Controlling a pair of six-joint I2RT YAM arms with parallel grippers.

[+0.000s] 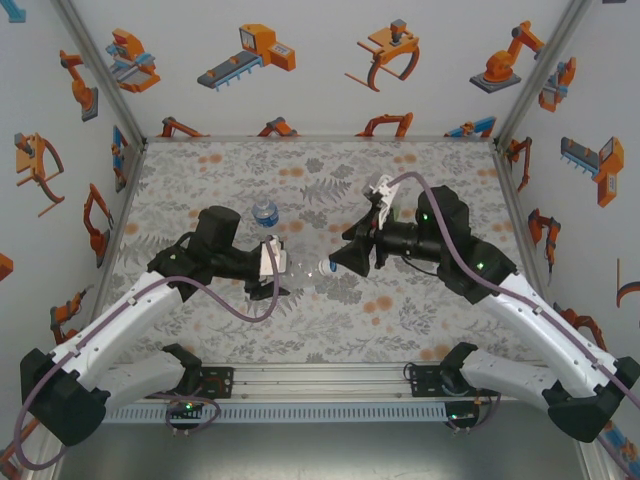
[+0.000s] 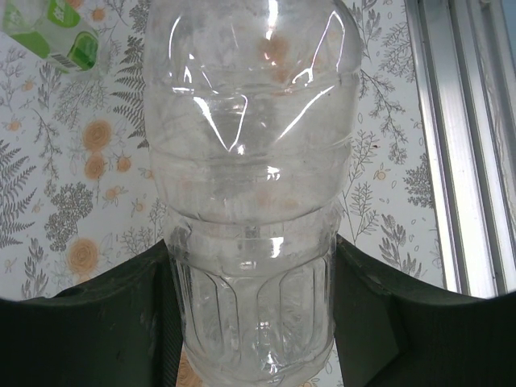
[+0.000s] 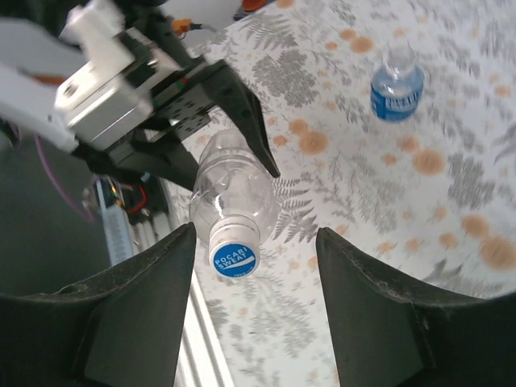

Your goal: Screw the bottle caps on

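Left end effector [image 2: 251, 258] grips colourless bottle [image 2: 250, 121]; right wrist view: cap [image 3: 233, 258] on.

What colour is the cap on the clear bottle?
The cap has a blue top with white lettering and a white rim; clearest in right wrist view.

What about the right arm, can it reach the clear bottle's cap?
Probably yes: the right gripper is open, fingers still short of the cap, nothing between. The left gripper holds the bottle lower down.
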